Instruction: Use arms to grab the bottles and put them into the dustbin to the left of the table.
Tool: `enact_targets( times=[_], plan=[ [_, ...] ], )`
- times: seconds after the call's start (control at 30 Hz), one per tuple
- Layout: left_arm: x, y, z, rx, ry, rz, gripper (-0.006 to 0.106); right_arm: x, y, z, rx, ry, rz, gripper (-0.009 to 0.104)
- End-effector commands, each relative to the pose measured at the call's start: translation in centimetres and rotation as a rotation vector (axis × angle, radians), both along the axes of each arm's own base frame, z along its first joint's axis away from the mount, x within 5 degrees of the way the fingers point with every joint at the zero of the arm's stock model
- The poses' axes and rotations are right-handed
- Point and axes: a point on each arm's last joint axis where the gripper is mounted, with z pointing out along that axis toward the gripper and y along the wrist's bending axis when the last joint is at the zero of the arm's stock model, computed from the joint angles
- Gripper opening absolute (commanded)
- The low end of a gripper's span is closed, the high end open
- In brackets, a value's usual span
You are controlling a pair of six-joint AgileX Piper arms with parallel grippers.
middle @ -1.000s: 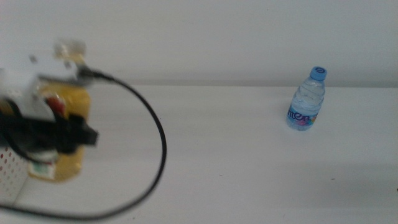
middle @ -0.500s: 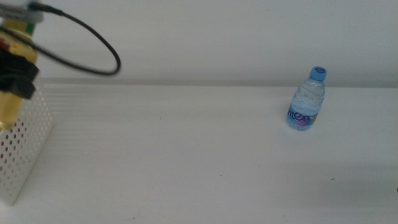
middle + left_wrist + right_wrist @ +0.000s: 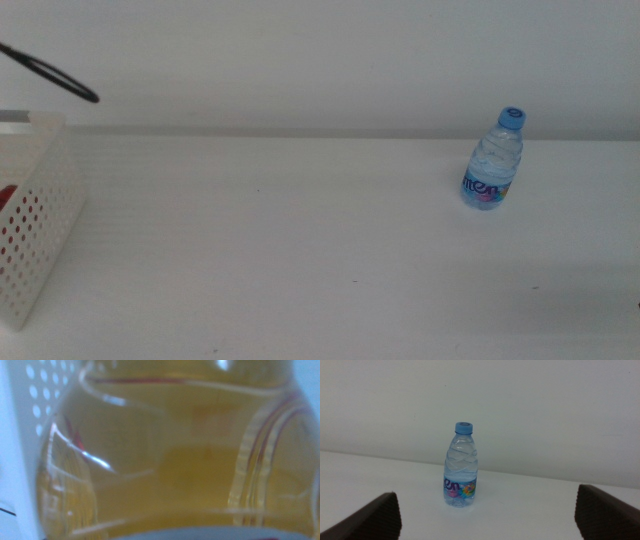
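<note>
A yellow-orange juice bottle [image 3: 170, 455] fills the left wrist view and hides the left jaws; it sits so close that it seems held. The dustbin's perforated white wall [image 3: 30, 395] stands right beside it. In the middle view the dustbin [image 3: 45, 225] is at the left edge, with something red [image 3: 6, 196] showing inside it. Of the left arm only a loop of black cable [image 3: 60, 80] shows. The blue-capped water bottle [image 3: 493, 160] stands upright at the table's far right. My right gripper [image 3: 490, 515] is open and faces that water bottle [image 3: 460, 467] from a distance.
The white table [image 3: 300, 240] stretches between the dustbin and the water bottle. A plain pale wall rises behind the table's far edge.
The left arm carried the juice bottle leftward, over the dustbin and out of the middle view. Only its cable still shows there. The water bottle has not moved.
</note>
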Motion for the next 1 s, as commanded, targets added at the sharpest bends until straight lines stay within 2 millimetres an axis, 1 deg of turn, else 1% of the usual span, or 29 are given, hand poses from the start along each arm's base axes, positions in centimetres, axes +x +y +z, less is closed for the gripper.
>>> enact_targets(
  times=[0.0,0.1,0.17,0.27,0.43,0.53,0.63,0.73,0.83,0.87,0.9,0.97],
  plan=[
    [-0.4,0.4,-0.4,-0.062,0.027,-0.001,-0.002,-0.1,0.0,-1.2,-0.013,-0.004,-0.006,0.093],
    [-0.2,1.0,-1.2,-0.069,0.049,0.01,-0.002,-0.1,0.0,-1.2,-0.013,-0.004,-0.006,0.093],
    [0.1,1.1,-1.7,-0.073,0.055,0.004,-0.002,-0.1,0.0,-1.2,-0.013,-0.004,-0.006,0.093],
    [0.6,1.2,-2.9,-0.097,0.078,0.004,-0.002,-0.1,0.0,-1.2,-0.013,-0.004,-0.006,0.093],
    [0.9,1.5,-4.6,-0.122,0.147,0.008,-0.002,-0.1,0.0,-1.2,-0.013,-0.004,-0.006,0.093],
    [0.6,1.4,-5.5,-0.127,0.176,0.01,0.001,-0.1,0.0,-1.2,-0.013,-0.004,-0.006,0.093],
    [0.2,1.4,-6.6,-0.113,0.205,0.011,0.007,-0.1,0.0,-1.2,-0.013,-0.004,-0.006,0.093],
    [-0.1,1.4,-7.3,-0.113,0.224,0.011,0.02,-0.1,0.0,-1.2,-0.013,-0.004,-0.006,0.093],
    [-0.1,1.4,-7.3,-0.112,0.222,0.011,0.039,-0.1,0.0,-1.2,-0.013,-0.004,-0.006,0.093],
    [-0.1,1.4,-7.3,-0.112,0.222,0.011,0.047,-0.1,0.0,-1.2,-0.013,-0.004,-0.006,0.093],
    [-0.2,1.3,-7.2,-0.115,0.232,0.021,0.07,-0.1,0.0,-1.2,-0.013,-0.004,-0.006,0.093],
    [-0.4,1.4,-6.4,-0.096,0.257,0.054,0.084,-0.1,0.0,-1.2,-0.013,-0.004,-0.006,0.093]
  ],
)
